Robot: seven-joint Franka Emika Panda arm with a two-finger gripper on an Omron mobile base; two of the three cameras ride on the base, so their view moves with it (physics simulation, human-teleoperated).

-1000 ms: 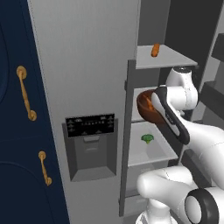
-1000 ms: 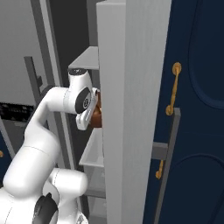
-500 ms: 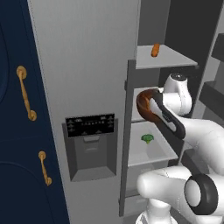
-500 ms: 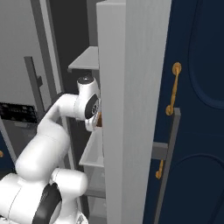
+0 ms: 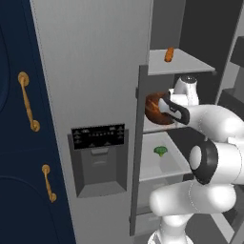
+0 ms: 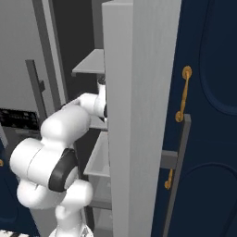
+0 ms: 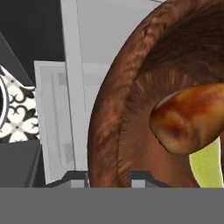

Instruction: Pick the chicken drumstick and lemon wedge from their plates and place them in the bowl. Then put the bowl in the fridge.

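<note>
Left base view. I log the fridge, grey, its door carrying a black dispenser panel with pale marks too small for me to read. Navy cabinets with brass handles stand to its left. In the open compartment: top shelf with a small orange item; middle shelf with the bowl, dark reddish-brown, standing at its front edge; lower shelf with a green floret. My tool reaches to the bowl's right rim; I cannot tell from here how far the jaws stand apart.

Right base view. I see no writing. The edge of the grey fridge door blocks the middle of the picture, so the arm runs behind it and the bowl is hidden. Shelves show to its left, navy cabinet and brass handle to its right.

Hand view. Close on the bowl: its rim passes between the two fingertips, which stand narrow, one on each side of the wall; whether they press it I cannot tell. Inside the bowl lie the drumstick and, beneath it, the lemon wedge. Pale fridge shelves lie behind.
</note>
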